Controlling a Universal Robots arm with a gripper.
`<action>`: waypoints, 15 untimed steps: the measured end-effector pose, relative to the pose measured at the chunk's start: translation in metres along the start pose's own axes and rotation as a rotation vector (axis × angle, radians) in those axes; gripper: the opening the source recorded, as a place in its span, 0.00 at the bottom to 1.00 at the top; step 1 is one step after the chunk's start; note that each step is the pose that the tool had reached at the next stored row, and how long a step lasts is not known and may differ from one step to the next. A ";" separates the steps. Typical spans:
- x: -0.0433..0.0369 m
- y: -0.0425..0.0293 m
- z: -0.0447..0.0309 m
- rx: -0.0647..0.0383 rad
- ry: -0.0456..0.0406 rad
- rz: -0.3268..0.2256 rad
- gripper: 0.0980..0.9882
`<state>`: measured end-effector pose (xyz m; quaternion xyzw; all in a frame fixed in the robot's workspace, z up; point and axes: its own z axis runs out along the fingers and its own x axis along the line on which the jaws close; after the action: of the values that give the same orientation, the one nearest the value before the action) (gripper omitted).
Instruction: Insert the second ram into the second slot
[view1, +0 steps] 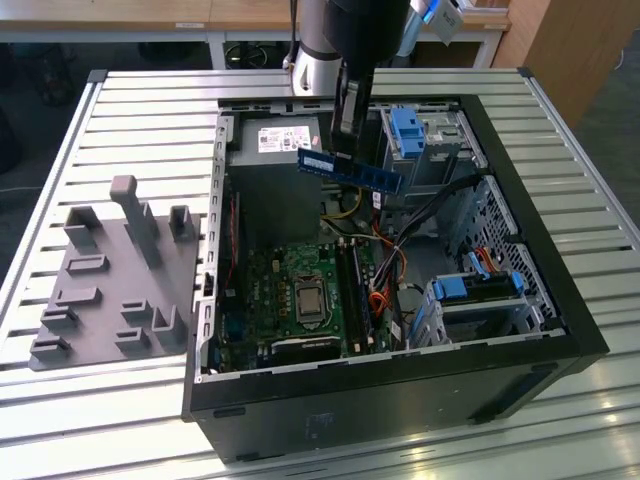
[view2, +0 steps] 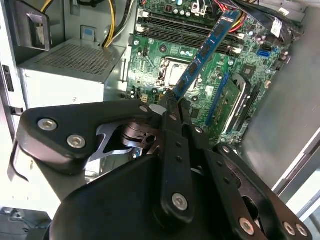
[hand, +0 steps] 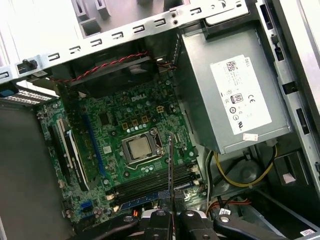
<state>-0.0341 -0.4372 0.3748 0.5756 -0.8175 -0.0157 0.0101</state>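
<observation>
From here a black robot arm (view1: 355, 50), cut off at the top of the exterior view, reaches down over an open black computer tower case (view1: 400, 400) lying on its side on a slatted metal surface (view1: 100, 420). Its jaws are clenched near the middle of the second ram (view1: 350, 170), a thin, long blue memory stick with dark chips. That part is hidden between them. The rest juts out on both sides of the jaws, sloping slightly downward toward the exterior view's right, in the air above the case and clear of everything. In the second wrist view the stick (view2: 205, 50) runs away from the jaws over the green motherboard (view2: 150, 65). In the first wrist view it shows edge-on as a thin dark line (hand: 170, 170). Below the jaws lie the square silver processor socket (hand: 139, 146) and the row of long dark memory slots (hand: 155, 185). A blue strip runs along the slot nearest the jaws, but I cannot tell whether it is a seated stick. Close beside the jaws sits the grey metal power supply box with a white label (hand: 235, 100). Light-blue plastic drive brackets (view1: 408, 130) stand just beyond the jaws. Well away, toward the exterior view's left, rests a grey moulded tray with upright posts (view1: 110, 290).
</observation>
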 end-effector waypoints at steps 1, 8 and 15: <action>0.0000 0.0000 0.0000 0.000 -0.0002 0.007 0.04; 0.0000 0.0000 0.0002 0.000 -0.0018 0.048 0.04; 0.0000 0.0000 0.0003 0.000 -0.0030 0.081 0.04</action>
<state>-0.0341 -0.4372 0.3745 0.5419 -0.8402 -0.0161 0.0094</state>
